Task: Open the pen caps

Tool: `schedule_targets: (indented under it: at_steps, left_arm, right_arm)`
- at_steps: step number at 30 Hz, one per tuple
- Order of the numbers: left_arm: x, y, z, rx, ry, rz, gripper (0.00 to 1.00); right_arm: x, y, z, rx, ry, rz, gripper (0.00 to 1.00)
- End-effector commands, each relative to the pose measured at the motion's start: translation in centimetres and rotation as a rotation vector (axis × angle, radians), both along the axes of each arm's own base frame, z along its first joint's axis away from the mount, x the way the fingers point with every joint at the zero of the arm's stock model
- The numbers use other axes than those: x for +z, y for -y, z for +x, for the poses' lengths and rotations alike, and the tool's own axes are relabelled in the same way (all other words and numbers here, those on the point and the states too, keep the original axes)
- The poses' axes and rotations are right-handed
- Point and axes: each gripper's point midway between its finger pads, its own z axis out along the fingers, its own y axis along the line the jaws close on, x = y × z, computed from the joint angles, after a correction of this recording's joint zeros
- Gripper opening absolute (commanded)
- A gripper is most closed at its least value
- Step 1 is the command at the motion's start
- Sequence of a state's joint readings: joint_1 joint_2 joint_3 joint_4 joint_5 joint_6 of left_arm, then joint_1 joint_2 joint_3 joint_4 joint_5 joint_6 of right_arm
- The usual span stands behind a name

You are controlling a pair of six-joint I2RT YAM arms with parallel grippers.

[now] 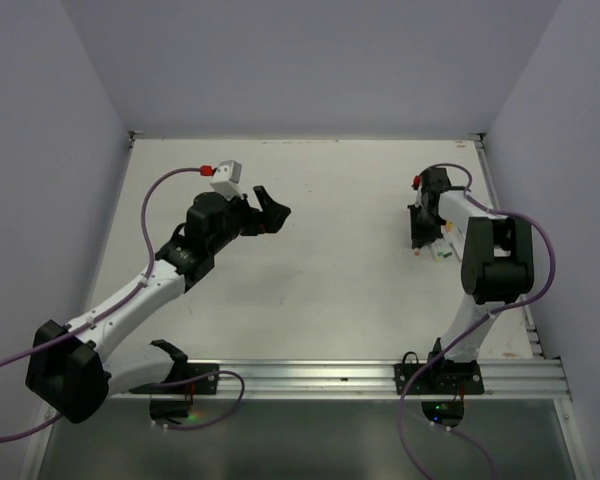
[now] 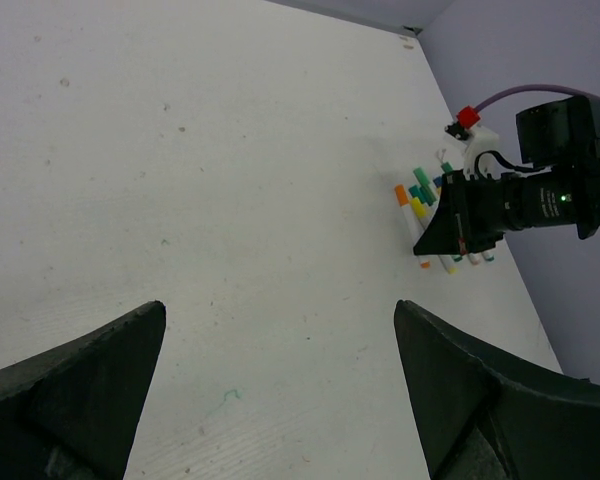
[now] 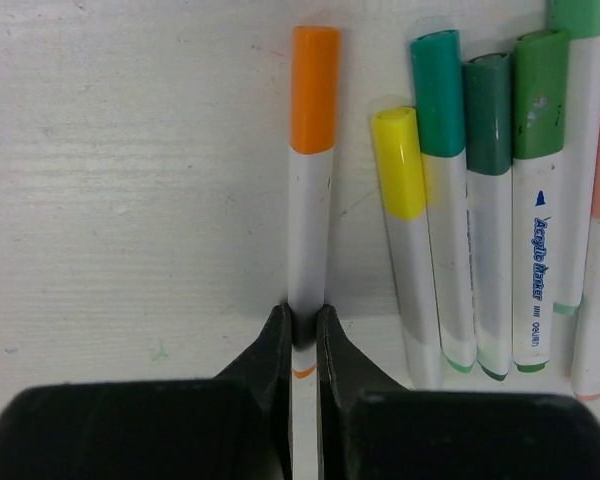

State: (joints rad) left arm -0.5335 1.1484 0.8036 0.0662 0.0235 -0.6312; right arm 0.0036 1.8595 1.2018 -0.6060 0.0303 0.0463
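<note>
My right gripper is shut on the white barrel of a pen with an orange cap, low at the table. The cap is on and points away from the jaws. Beside it to the right lie several capped pens: yellow cap, teal-green cap, dark green cap, light green cap. In the top view the right gripper is at the pen cluster on the right. My left gripper is open and empty, raised over the table's left-middle, far from the pens.
The white table has walls on three sides. A metal rail runs along the near edge. Purple cables loop from both arms. The right arm's wrist stands over the pens in the left wrist view.
</note>
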Motion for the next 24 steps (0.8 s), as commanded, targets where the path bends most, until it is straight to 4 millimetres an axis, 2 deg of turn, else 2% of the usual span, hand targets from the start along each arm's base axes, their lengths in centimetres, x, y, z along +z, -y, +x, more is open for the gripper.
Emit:
schedule_targets:
  at_steps: [1,2,4,5,6,7,9,10,11,13,14,16,17,22,24]
  left_arm:
    - [0.8,0.7,0.3,-0.040,0.053,0.012,1.00]
    - [0.9,1.2,0.2,-0.070,0.053,0.008,1.00]
    - [0.4,2.3,0.2,-0.128,0.035,0.012,0.99]
    - [0.9,2.7,0.4,-0.144,0.039,0.008,0.98]
    - [0.1,3.2,0.4,-0.174,0.014,0.019,0.97]
    - [0.0,3.5,0.5,-0.189,0.006,0.019,0.97]
    - [-0.1,3.8,0.7,-0.220,-0.018,0.006,0.93]
    - [-0.6,3.5,1.2,-0.226,-0.034,-0.007,0.91]
    - [-0.9,3.9,0.7,-0.269,-0.069,-0.049,0.89]
    - [-1.0,3.7,0.8,-0.320,-0.088,-0.122,0.85]
    - [-1.7,3.6,0.6,-0.323,-0.134,-0.171,0.83]
    - [-1.3,3.9,0.6,-0.373,-0.123,-0.245,0.81]
    - [-1.3,4.1,0.5,-0.379,-0.128,-0.280,0.81]
    - [-2.1,4.9,-0.2,-0.414,-0.169,-0.366,0.77]
    - [-2.1,5.0,-0.5,-0.420,-0.166,-0.393,0.74]
  right_arm:
    - [-1.0,-1.6,0.6,0.053,0.017,0.017,0.00]
    - [-0.5,-2.3,0.8,0.076,0.031,0.017,0.00]
    - [1.8,-4.2,1.1,0.135,0.091,-0.020,0.00]
    - [3.1,-5.5,1.2,0.162,0.121,-0.008,0.00]
    - [5.1,-8.3,0.7,0.223,0.165,0.042,0.00]
    - [6.6,-10.0,0.3,0.252,0.196,0.078,0.00]
    - [8.0,-12.8,-1.6,0.313,0.209,0.155,0.00]
    - [10.1,-14.9,-2.8,0.370,0.261,0.193,0.00]
    - [9.8,-16.0,-4.4,0.397,0.244,0.240,0.00]
    - [12.0,-18.1,-6.2,0.446,0.300,0.338,0.00]
    - [12.0,-19.0,-7.4,0.464,0.291,0.394,0.00]
    - [13.7,-20.6,-8.5,0.498,0.342,0.469,0.00]
    - [13.5,-21.2,-9.2,0.507,0.334,0.499,0.00]
    - [14.4,-24.1,-11.2,0.593,0.336,0.543,0.00]
    - [15.1,-24.9,-11.1,0.589,0.358,0.571,0.00]
